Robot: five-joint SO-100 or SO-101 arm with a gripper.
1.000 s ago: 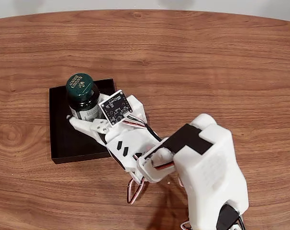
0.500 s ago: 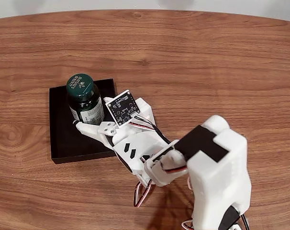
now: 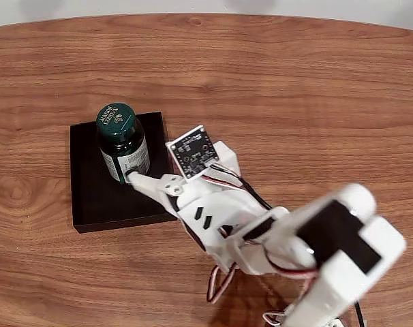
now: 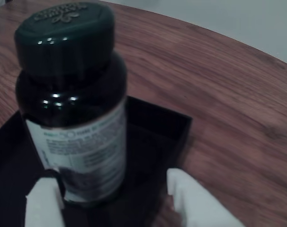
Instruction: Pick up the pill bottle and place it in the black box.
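Note:
The pill bottle (image 3: 121, 139), dark green with a gold-printed cap and a white label, stands upright in the black box (image 3: 90, 197), toward its back right part. My gripper (image 3: 150, 170) is just to the bottle's right in the fixed view, open, with one white fingertip (image 3: 133, 178) close to the bottle's base. In the wrist view the pill bottle (image 4: 72, 109) looms large on the left inside the black box (image 4: 155, 151). My gripper (image 4: 115, 201) is open there. The left fingertip (image 4: 41, 203) sits beside the bottle's base and the right one stands well apart.
The box lies on a wooden table (image 3: 295, 88) with bare wood on all sides. My white arm (image 3: 309, 252) crosses the lower right of the fixed view, with red wires near the front edge.
The gripper let go of the bottle and drew back toward the lower right of the fixed view. The bottle stays standing in the box.

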